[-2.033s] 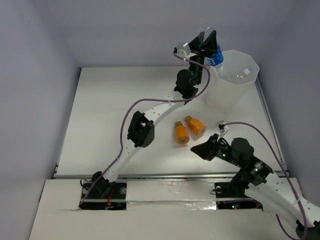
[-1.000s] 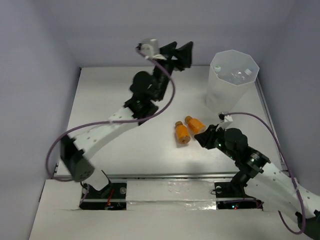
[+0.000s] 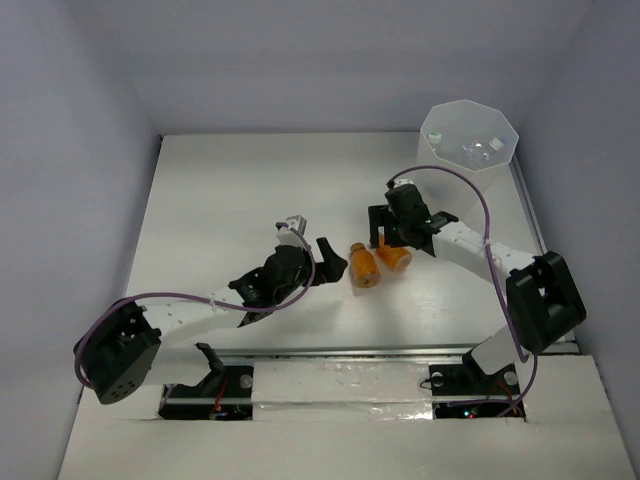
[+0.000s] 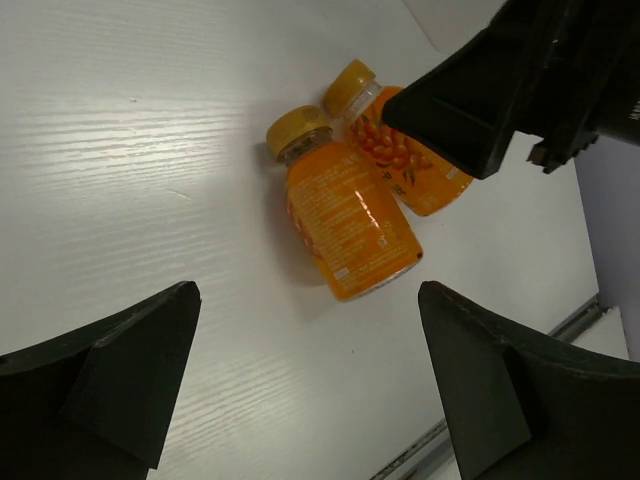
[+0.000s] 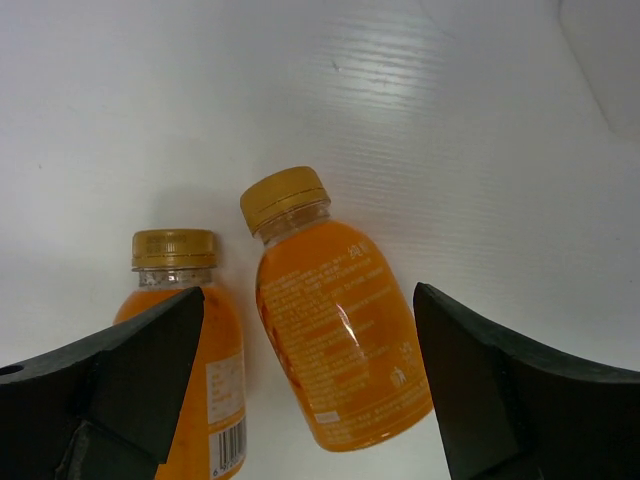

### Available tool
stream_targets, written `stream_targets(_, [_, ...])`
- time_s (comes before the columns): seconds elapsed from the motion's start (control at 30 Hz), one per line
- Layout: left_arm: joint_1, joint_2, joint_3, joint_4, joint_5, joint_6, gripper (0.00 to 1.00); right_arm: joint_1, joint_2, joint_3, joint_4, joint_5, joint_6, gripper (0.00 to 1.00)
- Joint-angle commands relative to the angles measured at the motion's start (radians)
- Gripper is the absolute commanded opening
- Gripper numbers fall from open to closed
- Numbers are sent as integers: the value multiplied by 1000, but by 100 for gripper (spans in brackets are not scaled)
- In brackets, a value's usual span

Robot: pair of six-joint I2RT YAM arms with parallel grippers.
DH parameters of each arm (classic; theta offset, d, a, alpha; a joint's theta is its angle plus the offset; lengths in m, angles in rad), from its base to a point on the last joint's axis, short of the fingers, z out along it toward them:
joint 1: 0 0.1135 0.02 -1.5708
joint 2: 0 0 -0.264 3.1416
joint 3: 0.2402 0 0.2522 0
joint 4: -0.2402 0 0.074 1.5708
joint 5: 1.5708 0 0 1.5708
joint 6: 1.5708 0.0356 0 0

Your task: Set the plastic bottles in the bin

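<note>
Got two orange bottles lying on their sides mid-table, just beside each other. Would lower the right gripper (image 3: 406,232), spread wide and empty, over the right-hand orange bottle (image 5: 340,340) and pinch across the belly, not the tapered neck. Smooth glossy round plastic, ribbed cap, probably rolls. Bring the left gripper (image 4: 308,300), also spread and empty, onto the left-hand orange bottle (image 4: 350,220). Then over to the translucent many-sided bin (image 3: 510,135), far right corner.
</note>
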Motion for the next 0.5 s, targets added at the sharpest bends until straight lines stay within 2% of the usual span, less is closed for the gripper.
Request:
stream_targets(0.0, [-5,17,3,97,75,-33,90,0,35,44,-39,-58,-45,91])
stream_targets(0.07, [-5,34,6,113,93,-36,93,0,51,42,-51,-60,-45,91])
stream_targets(0.27, [4,89,34,130,116,-21,94,0,83,33,-76,-89,-25,91])
stream_targets(0.37, [4,119,49,123,104,-6,94,0,94,27,-76,-118,-22,88])
stream_targets(0.47, [4,152,74,110,80,13,94,0,105,21,-65,-135,-23,81])
